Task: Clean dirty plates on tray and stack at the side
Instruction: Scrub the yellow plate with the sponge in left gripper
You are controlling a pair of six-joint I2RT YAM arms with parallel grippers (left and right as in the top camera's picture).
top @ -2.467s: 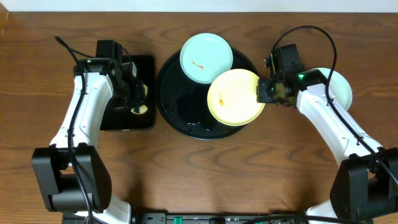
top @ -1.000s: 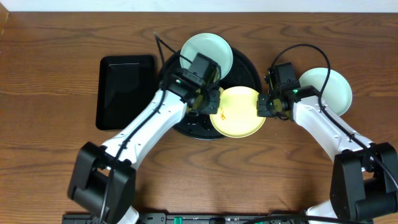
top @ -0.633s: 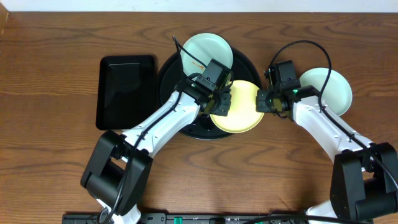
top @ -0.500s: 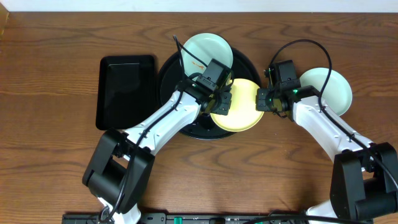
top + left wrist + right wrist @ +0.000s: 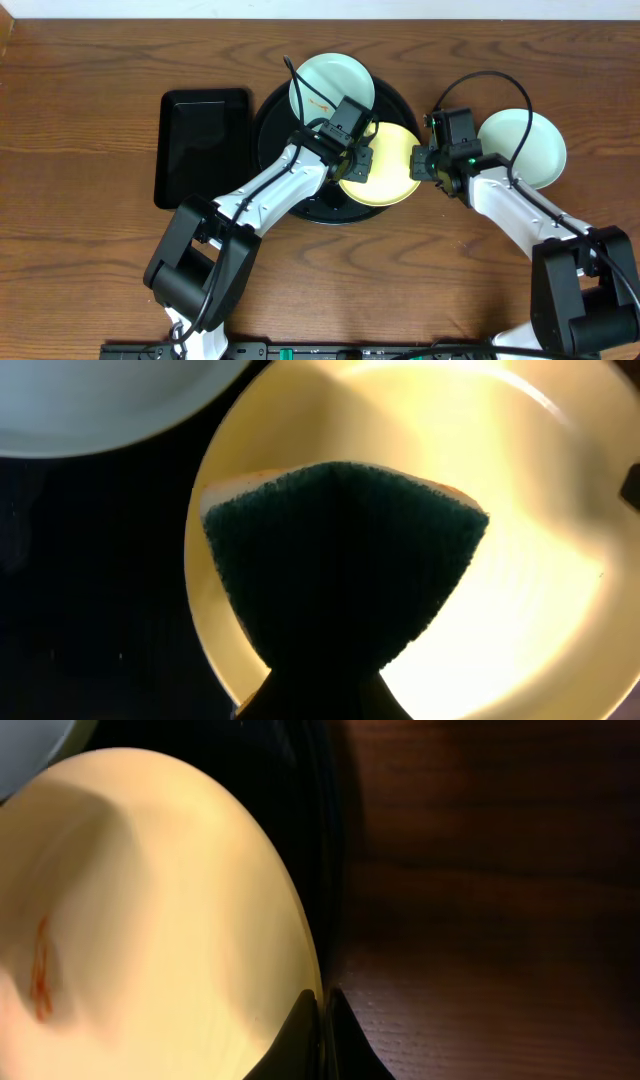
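Note:
The pale yellow plate (image 5: 392,168) leans over the right side of the round black tray (image 5: 280,150). My right gripper (image 5: 420,164) is shut on its right rim, and in the right wrist view the fingertips (image 5: 325,1008) pinch the edge of the yellow plate (image 5: 150,890), which bears an orange smear (image 5: 42,970). My left gripper (image 5: 352,168) is shut on a dark green sponge (image 5: 340,560), pressed flat on the yellow plate (image 5: 520,510). A mint plate (image 5: 332,88) with a small orange smear lies at the tray's back. Another mint plate (image 5: 528,148) rests on the table at the right.
A rectangular black tray (image 5: 203,145) lies left of the round tray. The brown wooden table (image 5: 100,250) spreads round everything. The left arm reaches over the round tray, and the right arm stays at its right edge. A black cable (image 5: 490,75) loops above the right arm.
My left arm has swung from the rectangular tray over to the yellow plate, bringing the sponge onto it. The right gripper has kept its hold on the rim.

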